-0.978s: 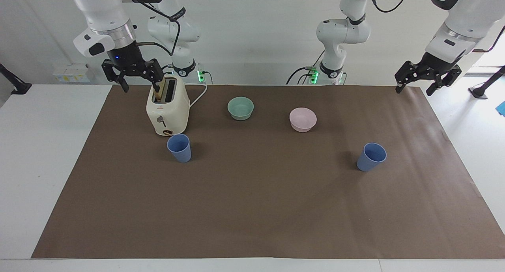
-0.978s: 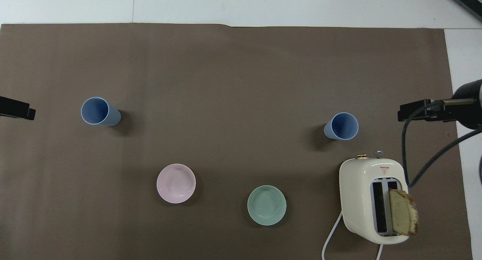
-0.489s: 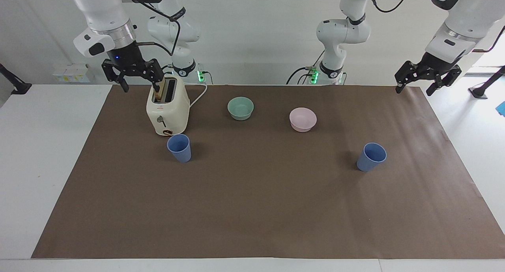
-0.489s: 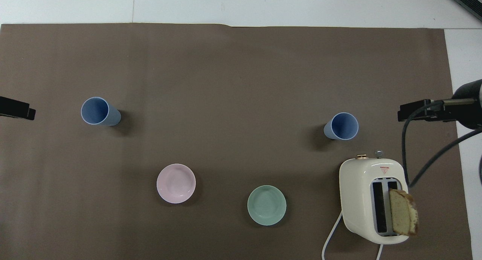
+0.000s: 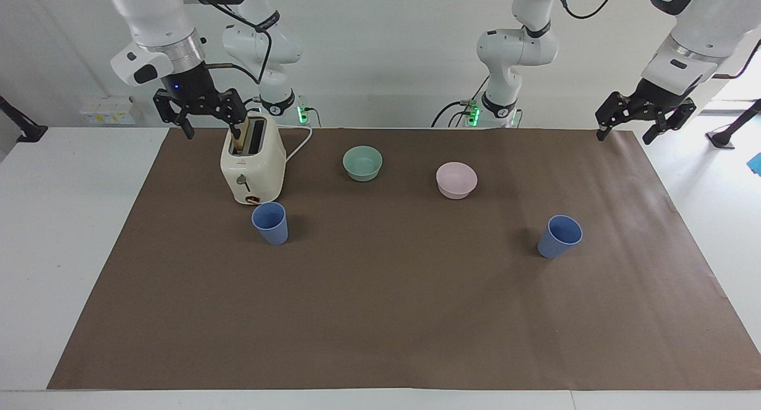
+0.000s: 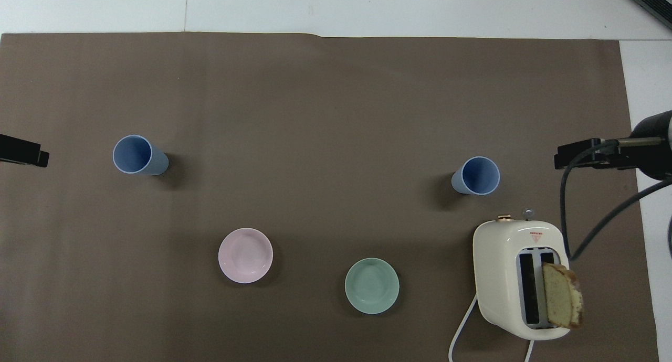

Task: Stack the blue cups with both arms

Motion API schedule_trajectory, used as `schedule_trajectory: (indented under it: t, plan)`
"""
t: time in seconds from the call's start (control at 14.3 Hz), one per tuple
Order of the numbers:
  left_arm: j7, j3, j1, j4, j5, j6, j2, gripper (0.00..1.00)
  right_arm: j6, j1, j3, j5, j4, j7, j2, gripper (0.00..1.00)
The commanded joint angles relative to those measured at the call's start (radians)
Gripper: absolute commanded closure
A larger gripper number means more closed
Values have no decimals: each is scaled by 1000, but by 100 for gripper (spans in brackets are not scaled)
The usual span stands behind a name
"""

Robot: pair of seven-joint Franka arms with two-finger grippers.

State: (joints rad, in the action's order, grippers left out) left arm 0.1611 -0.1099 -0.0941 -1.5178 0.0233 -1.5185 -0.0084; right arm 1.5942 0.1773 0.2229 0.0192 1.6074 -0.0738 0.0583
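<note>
The right pincer [image 5: 211, 126] is held in the air with its fingers spread apart and nothing between them, high over the mat, to the side of the cream toaster [image 5: 252, 160] at the right arm's end of the table [image 5: 35, 232]. The left pincer [image 5: 625, 128] is likewise spread wide and empty, raised by the middle of the brown mat's side edge at the left arm's end. In the overhead view the right pincer is plainly seen, but only the tip of the left one, so their height is read from the facing view.

A slice of bread [image 6: 563, 302] stands in one slot of the toaster. One blue cup [image 5: 270, 223] stands upright just beside the toaster, farther from the robots. The other blue cup [image 5: 559, 236] stands well apart from it, toward the left arm's end; it seems slightly tilted. Between the cups, nearer to the robots, a mint-green bowl [image 5: 362, 163] and a pale pink bowl [image 5: 456, 180] are set.
</note>
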Motion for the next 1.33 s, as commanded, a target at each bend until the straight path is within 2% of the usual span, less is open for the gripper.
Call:
schedule_trajectory:
  t: [0.0, 0.28, 0.49, 0.7, 0.91, 1.26]
  plan:
    - [12, -1, 25, -47, -13, 3, -37, 0, 16, 14, 6, 11, 14, 23, 8, 0]
    - [14, 1, 50, -125, -13, -61, -44, 0, 16, 16, 6, 11, 14, 23, 6, 0]
    - [60, 1, 39, -286, -13, -254, -48, 0, 16, 14, 6, 10, 14, 23, 8, 0]
    - [58, 1, 37, -370, -13, -395, -30, 0, 16, 16, 6, 11, 14, 25, 6, 0]
    - [49, 1, 37, -415, -11, -537, 25, 0, 16, 16, 6, 11, 14, 23, 6, 0]
    - [-32, 3, 14, -415, -8, -735, 180, 0, 16, 16, 6, 11, 14, 23, 6, 0]
